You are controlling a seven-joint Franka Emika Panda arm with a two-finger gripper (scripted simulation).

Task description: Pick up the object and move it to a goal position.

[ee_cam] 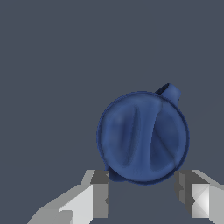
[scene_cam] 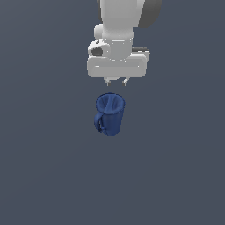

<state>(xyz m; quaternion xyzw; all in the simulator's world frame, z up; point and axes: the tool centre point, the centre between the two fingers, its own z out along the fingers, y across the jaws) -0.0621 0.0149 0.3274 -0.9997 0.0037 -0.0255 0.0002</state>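
Mug (scene_cam: pixel 110 113) stood upright on the flat dark grey surface (scene_cam: pixel 44 176), roughly at the middle of the exterior view, well away from any visible edge. Dark blue, open mouth facing up; loop handle (scene_cam: pixel 99 123) on its side, toward the exterior view's left. In the wrist view the mug (ee_cam: pixel 142 136) was seen from straight above, round rim fully visible, handle (ee_cam: pixel 170 92) poking out past the rim on the side away from the fingers.

Gripper (scene_cam: pixel 115 81) hung directly above the mug, pointing down, white body wider than the mug. Its two short fingertips showed just over the rim with a clear gap between them and the mug; no contact. In the wrist view the gripper (ee_cam: pixel 146 197) had its jaws spread apart, released, holding nothing; one finger (ee_cam: pixel 99 194) and the other (ee_cam: pixel 192 197) sat either side of the mug's near edge, spread less wide than the mug itself
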